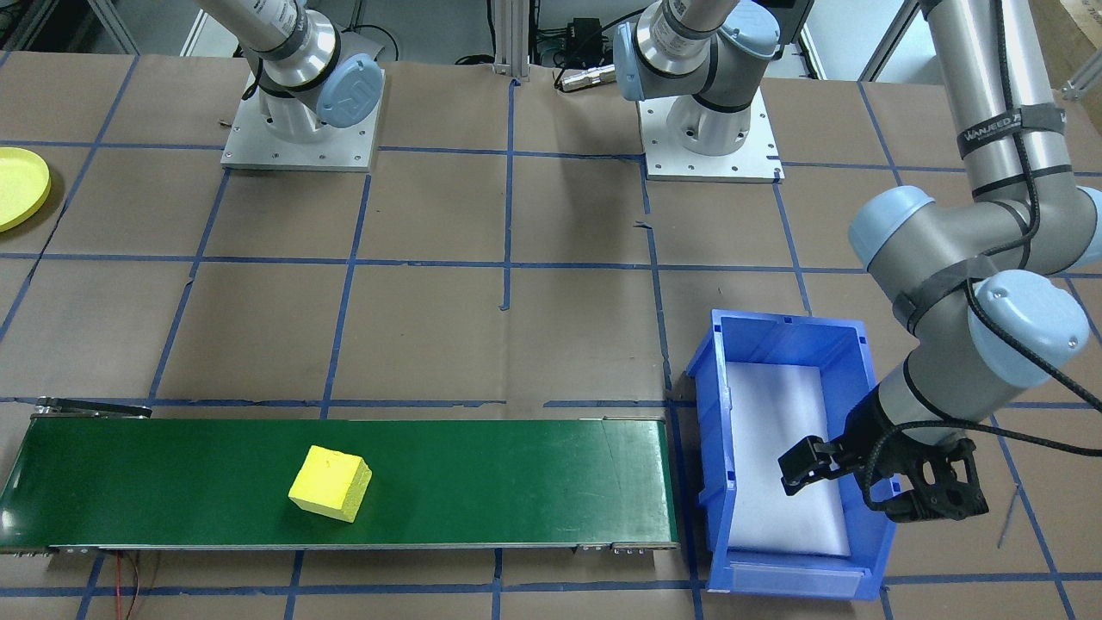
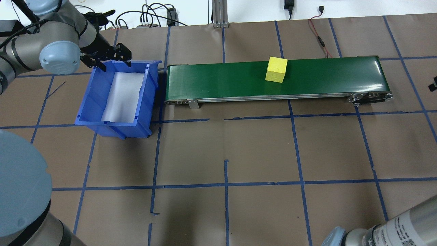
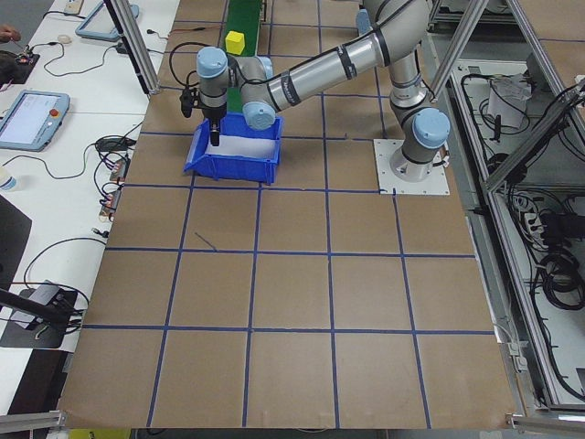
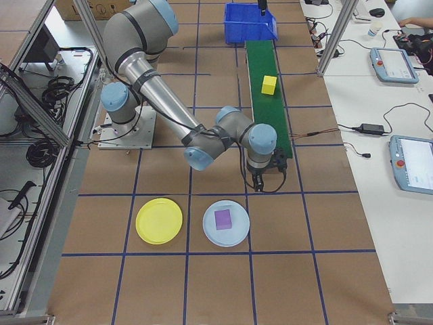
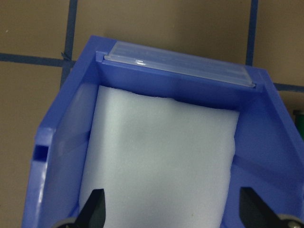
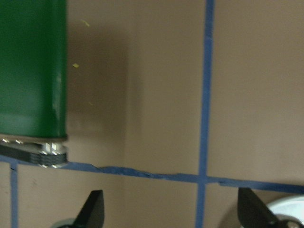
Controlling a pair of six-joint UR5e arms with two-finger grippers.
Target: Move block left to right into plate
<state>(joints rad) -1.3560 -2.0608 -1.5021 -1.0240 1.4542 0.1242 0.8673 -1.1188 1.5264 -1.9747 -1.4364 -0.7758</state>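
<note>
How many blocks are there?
2. A yellow block sits on the green belt. A purple block sits on the pale blue plate beside the yellow plate.

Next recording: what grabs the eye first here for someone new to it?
The yellow block sitting alone on the long green conveyor belt stands out most. At one belt end the left gripper hangs open over the blue bin, which holds only white foam. Past the other end lie the yellow plate and a pale plate with a purple block.

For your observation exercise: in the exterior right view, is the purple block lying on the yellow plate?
No. The purple block lies on the pale blue plate, and the yellow plate beside it holds nothing.
</note>
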